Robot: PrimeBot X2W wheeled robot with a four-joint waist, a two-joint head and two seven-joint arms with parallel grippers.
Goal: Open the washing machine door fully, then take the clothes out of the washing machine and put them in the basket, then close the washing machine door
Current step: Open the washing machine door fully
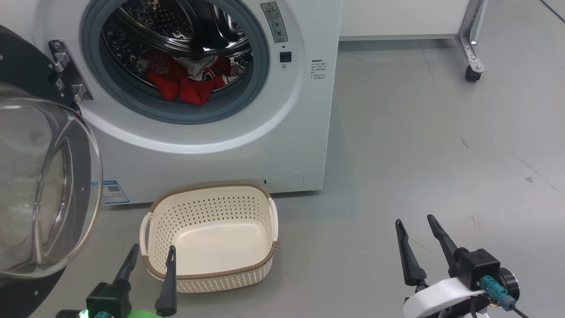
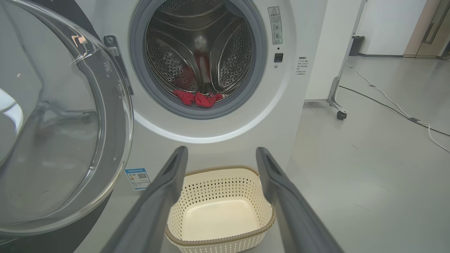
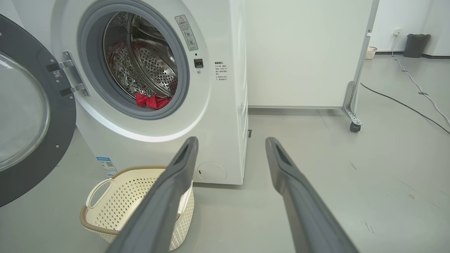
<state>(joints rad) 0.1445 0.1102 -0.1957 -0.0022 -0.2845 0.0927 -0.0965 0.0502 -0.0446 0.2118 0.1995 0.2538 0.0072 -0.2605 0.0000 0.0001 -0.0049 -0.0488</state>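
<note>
The white washing machine [image 1: 247,145] stands ahead with its round black door [image 1: 39,190] swung wide to the left, glass bowl bulging toward me. Red clothes [image 1: 185,77] lie at the bottom of the steel drum, also seen as clothes [image 2: 197,98] and clothes [image 3: 153,101]. The cream basket [image 1: 207,269] sits empty on the floor in front of the machine. My left gripper [image 1: 152,254] hovers open at the basket's near-left rim. My right gripper [image 1: 415,223] hangs open over bare floor, well right of the basket. Neither holds anything.
A white partition on a castor leg [image 1: 472,48] stands at the back right. Cables [image 2: 404,112] run across the grey floor to the right. Open floor lies to the right of the machine and basket.
</note>
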